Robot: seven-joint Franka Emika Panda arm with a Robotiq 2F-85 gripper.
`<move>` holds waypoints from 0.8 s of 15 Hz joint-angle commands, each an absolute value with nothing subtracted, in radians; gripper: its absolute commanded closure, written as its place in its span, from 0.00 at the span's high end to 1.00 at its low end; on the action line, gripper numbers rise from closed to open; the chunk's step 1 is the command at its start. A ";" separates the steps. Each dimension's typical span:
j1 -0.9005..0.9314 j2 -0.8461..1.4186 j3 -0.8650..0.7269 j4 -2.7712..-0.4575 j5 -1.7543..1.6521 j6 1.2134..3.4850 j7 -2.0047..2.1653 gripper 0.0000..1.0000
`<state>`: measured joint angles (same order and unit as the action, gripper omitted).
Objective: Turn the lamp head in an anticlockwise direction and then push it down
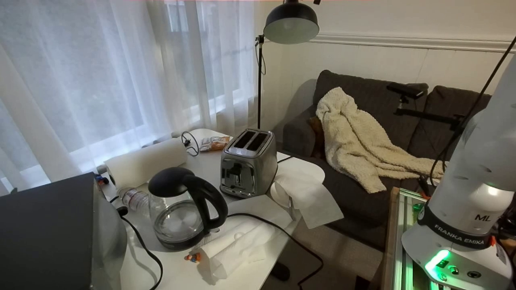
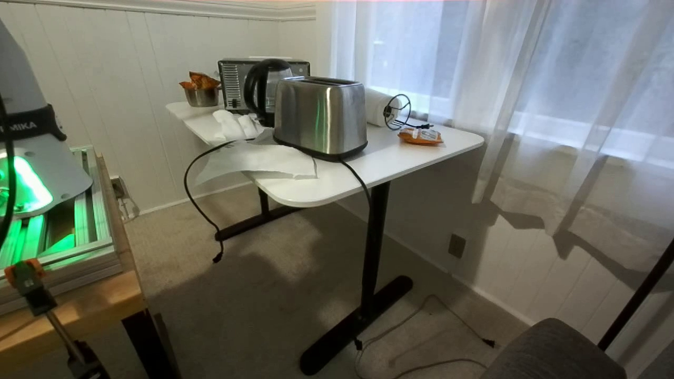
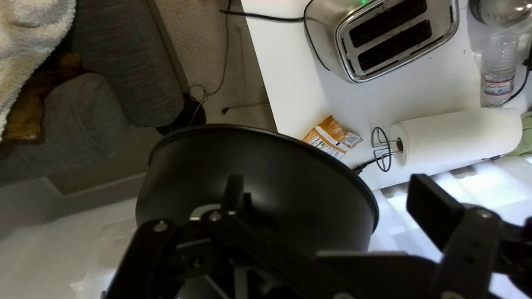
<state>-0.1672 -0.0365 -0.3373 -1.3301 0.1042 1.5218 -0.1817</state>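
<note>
Tool [image 3: 330, 192] near lampshade [image 1: 291, 23]; "FRANKA EMIKA" arm [image 1: 467, 189]

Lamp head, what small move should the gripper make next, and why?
Probably ease the open gripper sideways against the lamp head for the anticlockwise turn: in the wrist view the fingers stand apart, one overlapping the lamp head, the other past its rim, and contact is unclear.
</note>
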 commanded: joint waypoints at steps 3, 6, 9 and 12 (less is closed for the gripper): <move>-0.259 0.042 -0.355 -1.193 0.290 1.401 -0.198 1.00; -0.332 0.089 -0.379 -1.124 0.406 1.348 -0.202 0.74; -0.415 0.139 -0.400 -1.060 0.505 1.329 -0.199 0.50; -0.485 0.194 -0.402 -1.010 0.536 1.344 -0.185 0.30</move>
<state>-0.4208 0.1202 -0.3950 -1.1067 0.4813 1.3691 -0.1951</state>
